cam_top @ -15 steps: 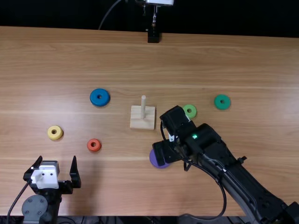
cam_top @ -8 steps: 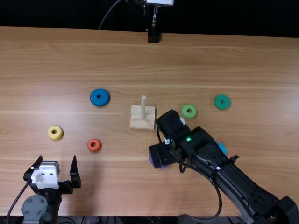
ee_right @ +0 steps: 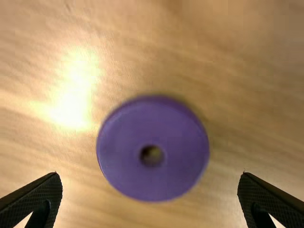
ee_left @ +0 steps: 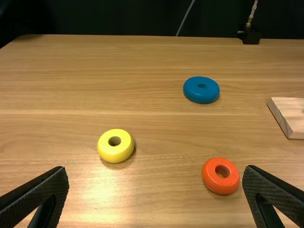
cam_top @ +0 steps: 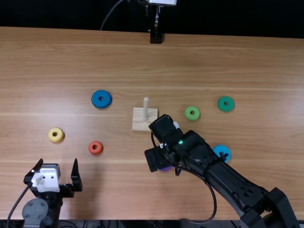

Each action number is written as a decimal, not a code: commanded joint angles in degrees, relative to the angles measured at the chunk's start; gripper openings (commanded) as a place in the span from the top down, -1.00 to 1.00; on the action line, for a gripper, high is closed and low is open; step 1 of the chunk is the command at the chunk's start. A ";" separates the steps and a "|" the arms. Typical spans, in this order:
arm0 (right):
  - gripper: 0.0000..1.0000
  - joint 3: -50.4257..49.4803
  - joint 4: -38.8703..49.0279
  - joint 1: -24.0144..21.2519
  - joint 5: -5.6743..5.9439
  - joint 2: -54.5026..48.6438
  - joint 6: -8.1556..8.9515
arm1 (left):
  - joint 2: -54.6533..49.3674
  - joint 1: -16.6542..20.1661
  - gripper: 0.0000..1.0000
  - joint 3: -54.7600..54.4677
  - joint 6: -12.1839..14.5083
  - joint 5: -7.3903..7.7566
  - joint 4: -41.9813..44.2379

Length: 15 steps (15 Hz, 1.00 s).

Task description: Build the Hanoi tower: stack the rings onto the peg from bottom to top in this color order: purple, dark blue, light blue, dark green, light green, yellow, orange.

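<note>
Right gripper [ee_right: 150, 175]: its two fingers [ee_right: 38, 192] are standing wide apart, grasping nothing, and it is hovering above the purple ring [ee_right: 123, 152].
Purple ring, place: it is lying flat on the table [cam_top: 71, 71], toward the near edge from the wooden base [cam_top: 140, 125] and a little to its right; the peg [cam_top: 146, 110] is standing bare.
Purple ring, from the gripper: it is sitting beyond the fingertips, roughly centred between them and touching neither.
Purple ring, handling: it is looking light, stiff and smooth, so squashing is seeming unlikely; the glossy curved side may be slipping or turning if the pinch is landing off centre.
Where to take hold: the outer wall is offering the best grip, pinched straight across the middle at even height, leaving the hole free for the peg.
Left gripper [cam_top: 59, 162]: it is resting unclenched and empty, well apart from the purple ring.
</note>
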 commanded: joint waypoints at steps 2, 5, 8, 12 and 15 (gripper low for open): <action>-1.00 0.12 1.92 1.96 0.12 2.29 0.88 | -0.67 -0.17 -1.00 -6.00 0.62 -0.07 -4.49; -1.00 -0.06 1.92 2.32 0.22 3.34 4.78 | -0.67 -0.17 -1.00 -6.00 0.62 -0.07 -4.49; -1.00 -0.50 1.92 2.14 0.22 6.06 5.52 | -0.67 -0.17 -1.00 -6.00 0.62 -0.07 -4.49; -1.00 -0.59 1.92 1.96 0.22 6.15 5.52 | -0.67 -0.17 -1.00 -6.00 0.62 -0.07 -4.49; -1.00 -1.11 1.92 1.88 0.22 6.33 5.52 | -0.67 -0.17 -1.00 -6.00 0.62 -0.07 -4.49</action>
